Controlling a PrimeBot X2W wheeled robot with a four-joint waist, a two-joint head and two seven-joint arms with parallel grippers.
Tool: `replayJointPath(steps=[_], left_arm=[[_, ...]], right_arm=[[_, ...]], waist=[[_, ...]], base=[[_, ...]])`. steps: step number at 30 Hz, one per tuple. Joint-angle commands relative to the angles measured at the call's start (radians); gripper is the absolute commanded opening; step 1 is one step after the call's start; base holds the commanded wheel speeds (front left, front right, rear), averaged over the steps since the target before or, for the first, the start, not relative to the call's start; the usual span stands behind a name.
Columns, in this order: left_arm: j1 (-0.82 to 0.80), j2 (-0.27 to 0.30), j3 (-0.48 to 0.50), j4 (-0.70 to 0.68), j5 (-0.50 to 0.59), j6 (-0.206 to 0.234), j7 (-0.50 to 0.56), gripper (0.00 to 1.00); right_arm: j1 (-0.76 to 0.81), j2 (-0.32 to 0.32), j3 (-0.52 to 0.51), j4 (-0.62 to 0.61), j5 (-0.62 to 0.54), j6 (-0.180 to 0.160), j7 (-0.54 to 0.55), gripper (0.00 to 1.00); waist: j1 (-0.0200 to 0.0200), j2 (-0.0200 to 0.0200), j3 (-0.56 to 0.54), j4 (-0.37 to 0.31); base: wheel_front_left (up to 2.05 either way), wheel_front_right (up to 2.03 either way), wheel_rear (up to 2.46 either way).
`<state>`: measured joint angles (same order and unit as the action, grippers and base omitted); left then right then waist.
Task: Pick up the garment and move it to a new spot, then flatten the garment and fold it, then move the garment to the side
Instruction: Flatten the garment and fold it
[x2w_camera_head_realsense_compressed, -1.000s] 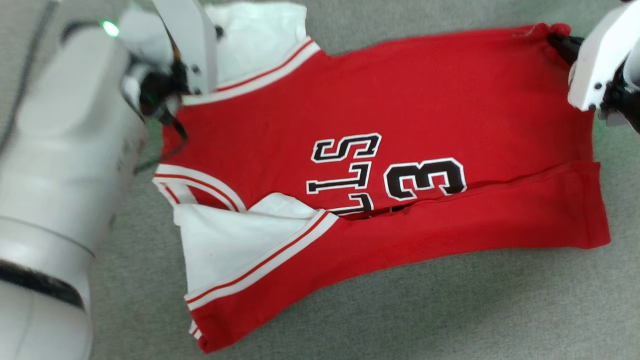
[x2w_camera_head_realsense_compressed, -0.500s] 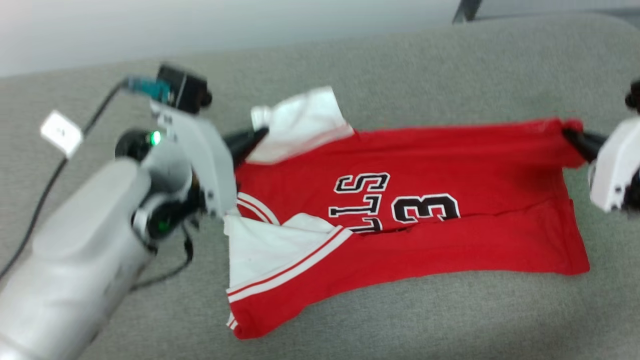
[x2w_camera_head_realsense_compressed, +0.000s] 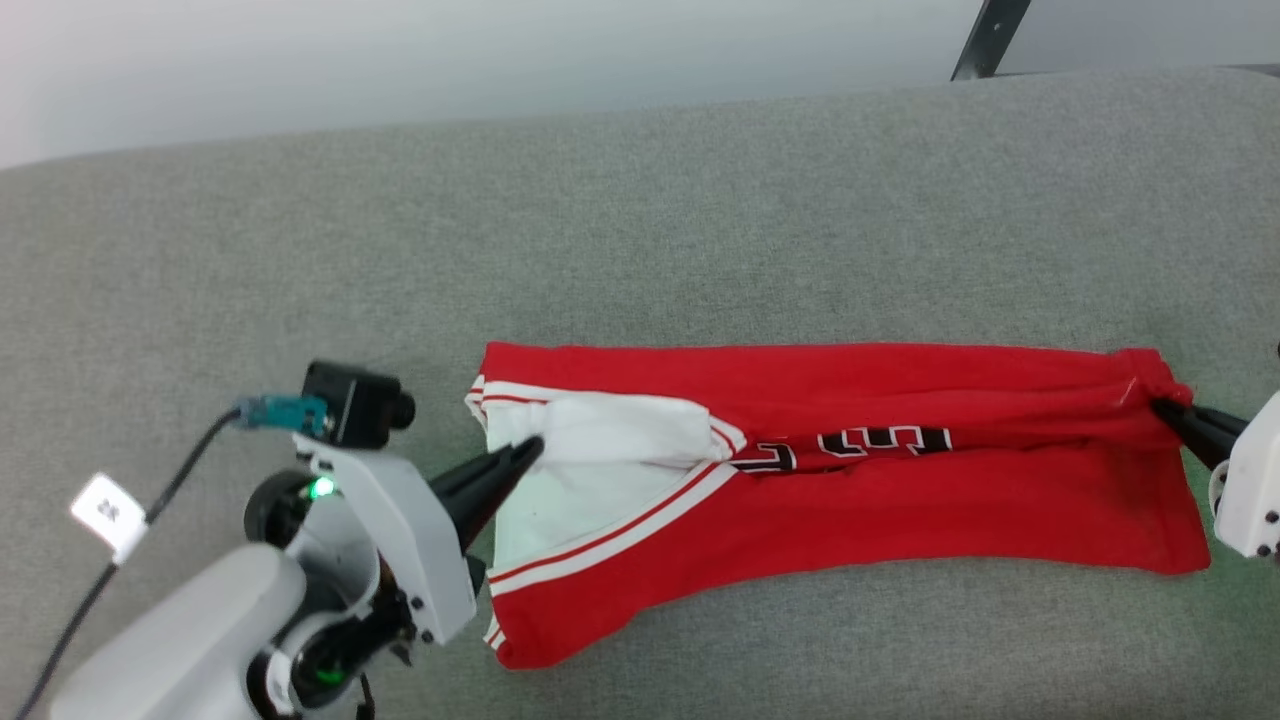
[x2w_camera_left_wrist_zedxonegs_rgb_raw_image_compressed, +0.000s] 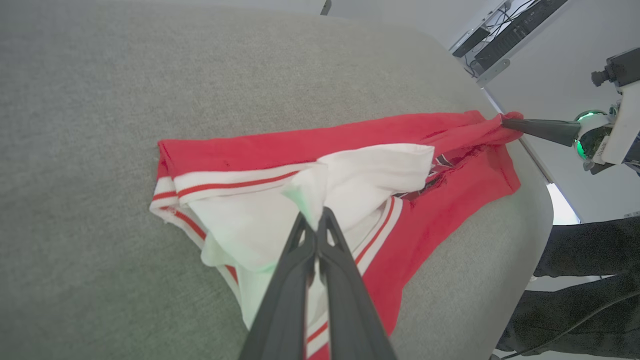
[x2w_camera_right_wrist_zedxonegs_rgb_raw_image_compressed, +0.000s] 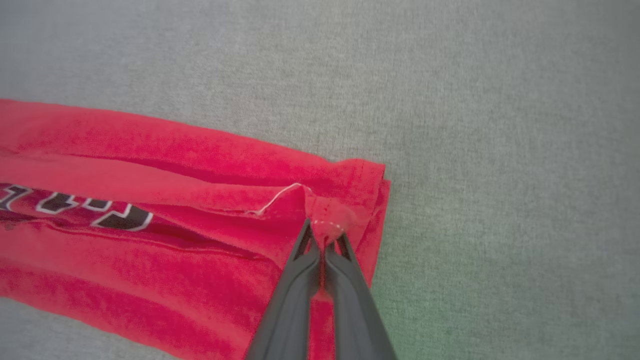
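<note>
1. The garment (x2w_camera_head_realsense_compressed: 900, 500), a red knit jersey, lies on the grey felt-like table surface (x2w_camera_head_realsense_compressed: 700, 200). It is folded lengthwise into a long narrow band running left to right.
2. Both long edges are turned in toward the middle. The black-white lettering (x2w_camera_head_realsense_compressed: 880, 442) is visible as a thin strip between the flaps.
3. At the left end is a white sleeve (x2w_camera_head_realsense_compressed: 600, 440), soft and creased, with red-white striped trim.
4. Left gripper (x2w_camera_head_realsense_compressed: 530, 452): dark tapered fingers pressed together, pinching sleeve cloth. A small peak of fabric stands at the tips.
5. Right gripper (x2w_camera_head_realsense_compressed: 1160, 408): fingers closed on the bunched red hem corner at the right end. A loose white thread (x2w_camera_right_wrist_zedxonegs_rgb_raw_image_compressed: 280, 197) lies beside the pinch.
</note>
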<state>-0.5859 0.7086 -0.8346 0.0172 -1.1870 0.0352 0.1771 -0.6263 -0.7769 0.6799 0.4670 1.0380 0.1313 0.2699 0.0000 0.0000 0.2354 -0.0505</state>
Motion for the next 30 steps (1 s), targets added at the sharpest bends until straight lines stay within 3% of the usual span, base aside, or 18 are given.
replayJointPath(steps=[1,9,15,17,18,19,20,21,22,30], left_arm=[[0.032,0.005,0.005,-0.011,-0.006,0.012,-0.018,0.0],[0.034,-0.045,-0.026,0.075,0.03,0.028,-0.046,0.0],[0.008,-0.086,-0.047,0.187,0.041,0.0,-0.038,0.0],[0.004,-0.096,-0.052,0.215,0.044,-0.007,-0.043,0.11],[0.005,-0.1,-0.055,0.227,0.046,-0.01,-0.044,0.22],[0.009,-0.103,-0.057,0.236,0.048,-0.013,-0.047,0.36],[0.012,-0.105,-0.057,0.243,0.049,-0.014,-0.051,0.48],[0.016,-0.106,-0.056,0.245,0.048,-0.014,-0.056,0.91],[0.021,-0.105,-0.052,0.243,0.049,-0.01,-0.066,1.0],[0.119,-0.077,0.001,0.151,0.031,0.054,-0.183,1.0]], right_arm=[[0.026,0.003,-0.016,-0.004,-0.012,-0.001,0.002,0.0],[0.04,0.074,-0.071,0.062,-0.056,-0.001,0.006,0.0],[0.032,0.125,-0.068,0.099,-0.091,-0.001,0.02,0.0],[0.033,0.135,-0.068,0.109,-0.094,-0.001,0.017,0.0],[0.036,0.139,-0.067,0.114,-0.095,-0.001,0.018,0.0],[0.038,0.142,-0.064,0.115,-0.096,-0.001,0.023,0.16],[0.039,0.146,-0.062,0.111,-0.095,-0.001,0.027,0.46],[0.042,0.145,-0.064,0.104,-0.094,-0.001,0.028,0.98],[0.045,0.144,-0.064,0.09,-0.09,-0.001,0.033,1.0],[0.11,0.068,-0.121,-0.064,-0.011,-0.001,0.12,1.0]], waist=[[0.0,0.0,0.013,-0.006],[0.0,0.0,0.06,-0.006],[0.0,0.0,0.078,-0.014],[0.0,0.0,0.078,-0.018],[0.0,0.0,0.076,-0.02],[0.0,0.0,0.072,-0.024],[0.0,0.0,0.066,-0.026],[0.0,0.0,0.058,-0.027],[0.0,0.0,0.05,-0.028],[0.0,0.0,-0.018,-0.01]], base=[[0.0,0.0,0.0],[0.0,0.0,0.0],[0.0,0.0,0.0],[0.0,0.0,0.0],[0.0,0.0,0.0],[0.0,0.0,0.0],[0.0,0.0,0.0],[0.0,0.0,0.0],[0.0,0.0,0.0],[0.0,0.0,0.0]])
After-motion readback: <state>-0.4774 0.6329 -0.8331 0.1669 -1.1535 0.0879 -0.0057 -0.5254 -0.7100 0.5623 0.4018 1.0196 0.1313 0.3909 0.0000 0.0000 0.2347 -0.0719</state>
